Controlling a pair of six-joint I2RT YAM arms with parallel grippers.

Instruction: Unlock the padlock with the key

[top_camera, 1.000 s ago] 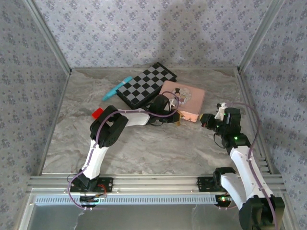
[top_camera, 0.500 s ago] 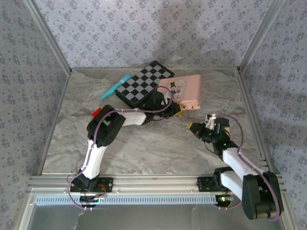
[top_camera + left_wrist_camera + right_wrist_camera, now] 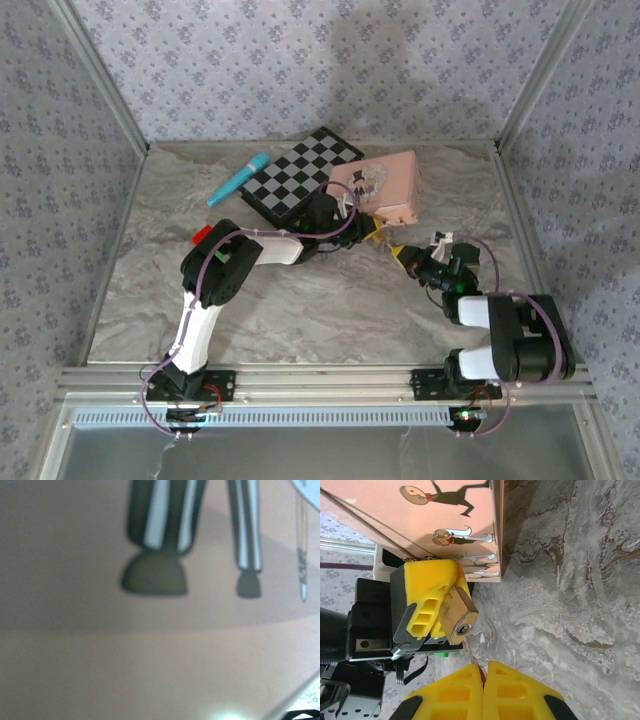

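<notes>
Lining up the key with the keyhole looks like the step in hand. The left claw [image 3: 372, 233] is closed on the padlock [image 3: 459, 614], its yellow fingers [image 3: 427, 592] pinching the brass body just beside the corner of the pink tin [image 3: 445, 510]. The lock's keyhole end is turned toward the right claw [image 3: 482, 669]. That claw has its tips pressed together on the key [image 3: 470, 653], a thin blade whose point sits just short of the keyhole and slightly off to one side. The shackle is hidden behind the left claw, so whether it is latched cannot be told. Judging from this, the next move calls for a small sideways and angular correction until blade and slot agree, then a straight push in and a twist, with the left claw bracing the lock against both.
</notes>
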